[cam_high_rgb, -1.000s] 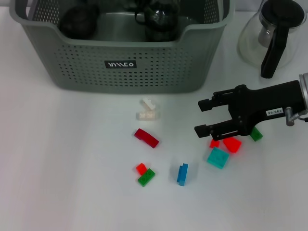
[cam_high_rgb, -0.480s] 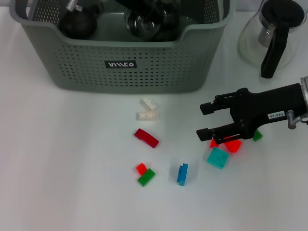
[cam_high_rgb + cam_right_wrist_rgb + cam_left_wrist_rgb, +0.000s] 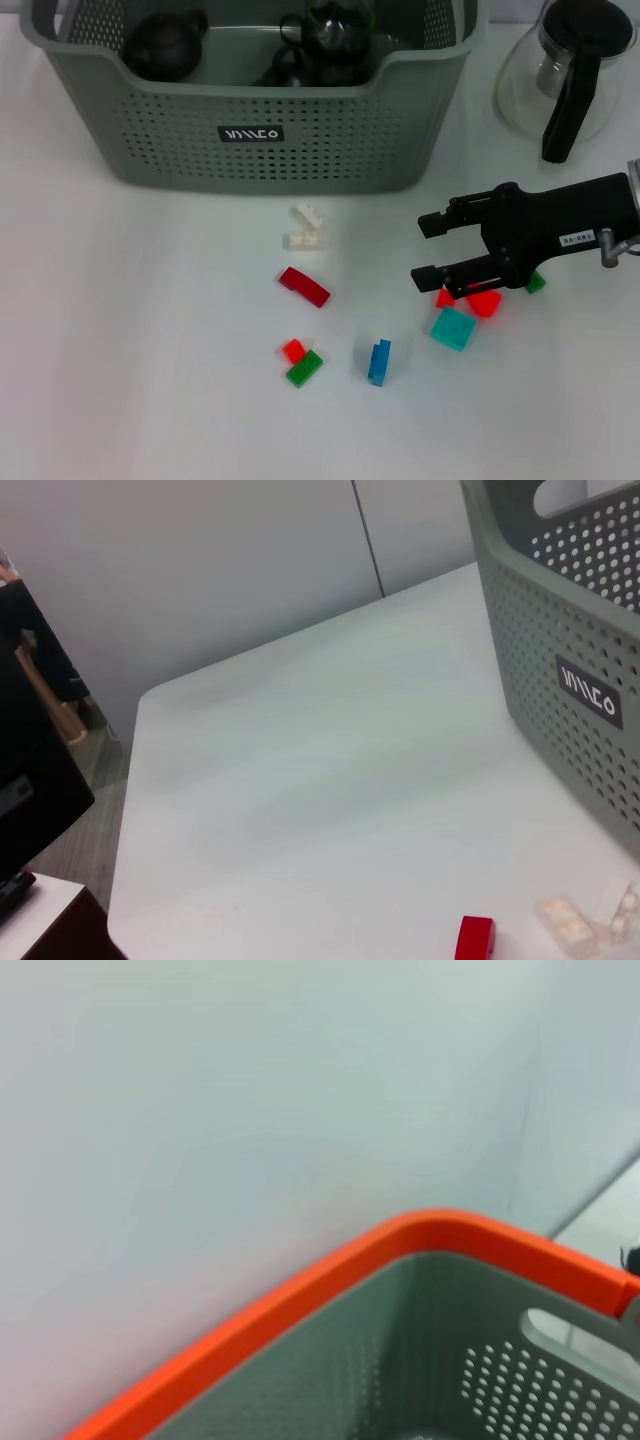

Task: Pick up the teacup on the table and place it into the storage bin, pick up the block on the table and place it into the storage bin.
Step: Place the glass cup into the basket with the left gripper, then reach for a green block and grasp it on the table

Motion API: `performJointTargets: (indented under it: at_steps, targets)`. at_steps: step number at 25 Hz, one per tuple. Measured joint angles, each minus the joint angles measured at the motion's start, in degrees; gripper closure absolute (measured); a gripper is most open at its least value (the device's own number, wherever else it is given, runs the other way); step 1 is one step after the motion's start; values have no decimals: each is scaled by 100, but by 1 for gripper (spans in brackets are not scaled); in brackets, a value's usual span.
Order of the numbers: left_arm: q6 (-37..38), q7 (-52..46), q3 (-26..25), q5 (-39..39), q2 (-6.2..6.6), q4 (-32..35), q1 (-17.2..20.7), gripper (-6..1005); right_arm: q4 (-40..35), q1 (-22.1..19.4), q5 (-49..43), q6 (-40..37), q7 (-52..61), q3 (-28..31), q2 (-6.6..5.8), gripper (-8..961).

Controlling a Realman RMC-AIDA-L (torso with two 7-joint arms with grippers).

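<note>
Head view, right gripper (image 3: 428,248) spread wide, level, above red block (image 3: 483,300)

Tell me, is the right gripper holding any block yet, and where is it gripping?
Nothing is held. The right gripper is open and empty, just above the red blocks on the table.

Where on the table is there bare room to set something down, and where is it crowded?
Free: the table left of the dark red block, below the storage bin. Also the strip along the near edge under the blue block. Crowded: around the right gripper, whose open fingers hang above red, teal and green blocks, near the coffee pot.
</note>
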Motion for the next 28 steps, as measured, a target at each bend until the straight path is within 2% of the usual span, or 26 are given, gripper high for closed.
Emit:
performJointTargets:
  at_steps: [3,6,10,12,16,19,22,28]
  targets:
    - [481,-20,-213,-106,-60,673,211,215,0,4,0,1,-9,23,-10,201]
    - [976,48,-380,-569,-126,1249,465,188,0,28,2,-1,-1,33,-39,205]
    - [2307,696,-435,-2257,-133,1588,1000,189,-10,52,3,-62,6,36,-97,211]
    - [3033,1296,-444,-3063,-206,1503,1289,190,-35,56,5,-143,7,53,-119,214]
    - [3885,2681,-436,-3531,-479,1095,1807,193,-55,30,5,-260,7,62,-205,219]
    - [4202,3642,-398,-3612,-595,627,2074,195,-39,0,-69,-281,83,55,-302,224]
    - [4220,4254,-406,-3675,-578,-59,2174,197,-76,-6,-294,-350,262,67,-376,228]
    - [3805,5574,-749,-3652,-425,-1628,2160,198,-152,54,-878,-386,379,77,-457,237]
